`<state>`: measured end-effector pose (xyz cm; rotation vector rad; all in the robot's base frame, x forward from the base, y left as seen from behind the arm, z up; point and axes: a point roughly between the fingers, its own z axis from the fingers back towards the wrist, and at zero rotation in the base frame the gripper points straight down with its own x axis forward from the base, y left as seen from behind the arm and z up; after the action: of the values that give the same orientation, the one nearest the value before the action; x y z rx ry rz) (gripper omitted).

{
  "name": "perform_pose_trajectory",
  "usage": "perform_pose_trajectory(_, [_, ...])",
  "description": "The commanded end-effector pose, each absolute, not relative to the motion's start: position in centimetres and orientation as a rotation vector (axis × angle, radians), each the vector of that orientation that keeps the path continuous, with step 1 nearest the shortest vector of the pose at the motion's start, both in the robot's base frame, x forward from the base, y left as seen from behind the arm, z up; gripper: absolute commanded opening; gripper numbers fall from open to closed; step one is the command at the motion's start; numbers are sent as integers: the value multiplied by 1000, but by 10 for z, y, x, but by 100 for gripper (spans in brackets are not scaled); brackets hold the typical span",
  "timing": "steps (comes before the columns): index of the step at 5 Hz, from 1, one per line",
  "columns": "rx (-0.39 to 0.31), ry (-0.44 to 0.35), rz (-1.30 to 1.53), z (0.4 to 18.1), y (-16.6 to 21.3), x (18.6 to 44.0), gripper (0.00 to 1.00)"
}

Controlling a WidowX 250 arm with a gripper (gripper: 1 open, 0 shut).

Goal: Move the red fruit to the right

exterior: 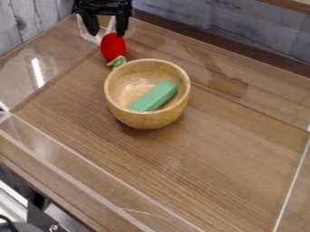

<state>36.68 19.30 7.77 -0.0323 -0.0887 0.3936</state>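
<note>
The red fruit [112, 47] lies directly beneath the spread jaws.

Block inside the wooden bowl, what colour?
Green; the block lies flat in the bowl, clear in the camera view.

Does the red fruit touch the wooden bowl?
Touching. The camera view shows the green leaf of the red fruit against the rim of the wooden bowl.
</note>
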Motion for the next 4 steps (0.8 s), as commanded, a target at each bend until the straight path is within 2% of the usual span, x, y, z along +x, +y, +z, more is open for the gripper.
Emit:
perform_pose_trajectory(1, [4, -149, 446, 87, 187, 367, 0])
perform_pose_trajectory(2, [-24, -176, 488, 104, 166, 363, 0])
perform_pose_trajectory(3, [-62, -190, 520, 146, 151, 364, 0])
perform_pose_trajectory(4, [-101, -194, 536, 169, 129, 364, 0])
